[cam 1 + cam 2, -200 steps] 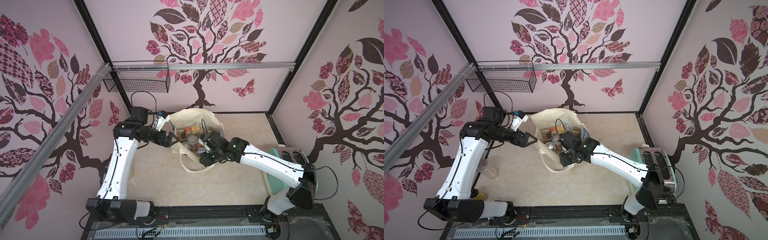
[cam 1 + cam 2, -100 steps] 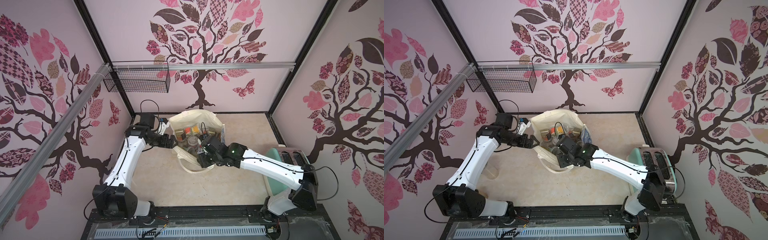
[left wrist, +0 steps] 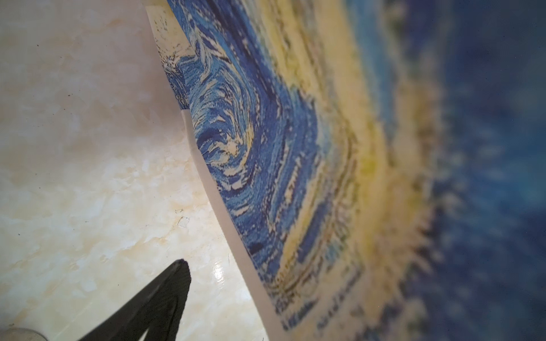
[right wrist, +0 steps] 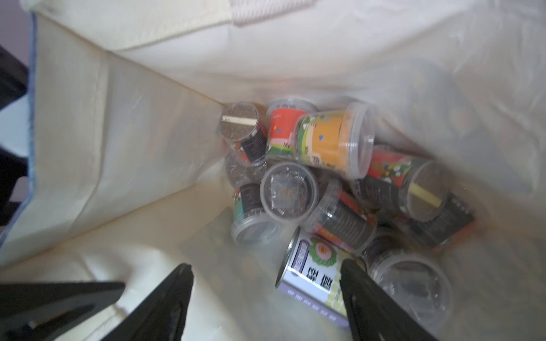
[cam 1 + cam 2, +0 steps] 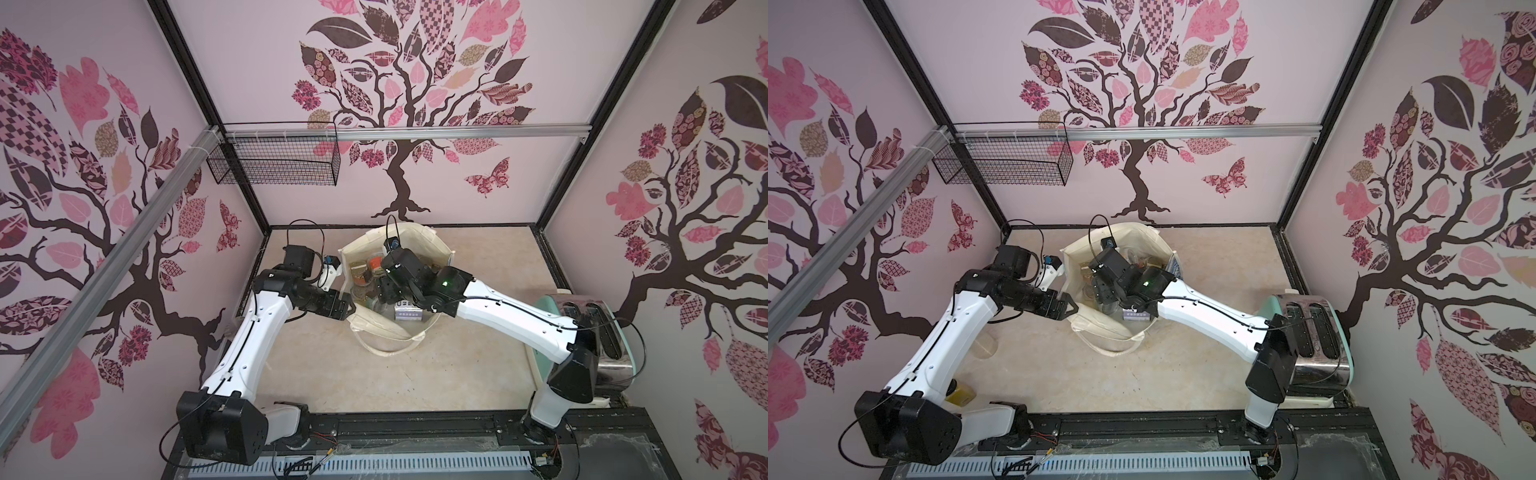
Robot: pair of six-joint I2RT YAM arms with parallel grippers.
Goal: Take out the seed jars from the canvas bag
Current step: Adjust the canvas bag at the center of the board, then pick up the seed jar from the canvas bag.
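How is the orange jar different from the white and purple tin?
The orange jar is see-through plastic; the white and purple tin is solid with a metal rim. The jar's label is orange, the tin's white and purple. Both lie sideways in the canvas bag.

Seed jars point(image 4: 289, 192), seemingly one can point(image 4: 313, 274), lie inside canvas bag point(image 4: 118, 133).

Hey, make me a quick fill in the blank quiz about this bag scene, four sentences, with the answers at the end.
1. The right gripper reaches into the canvas bag with its jaws ____.
2. The seed jars lie heaped at the ____ of the bag.
3. The left wrist view faces the bag's swirling blue and ____ outer wall.
4. The mint and chrome appliance with two slots is a ____.
Answers: open; bottom; yellow; toaster.
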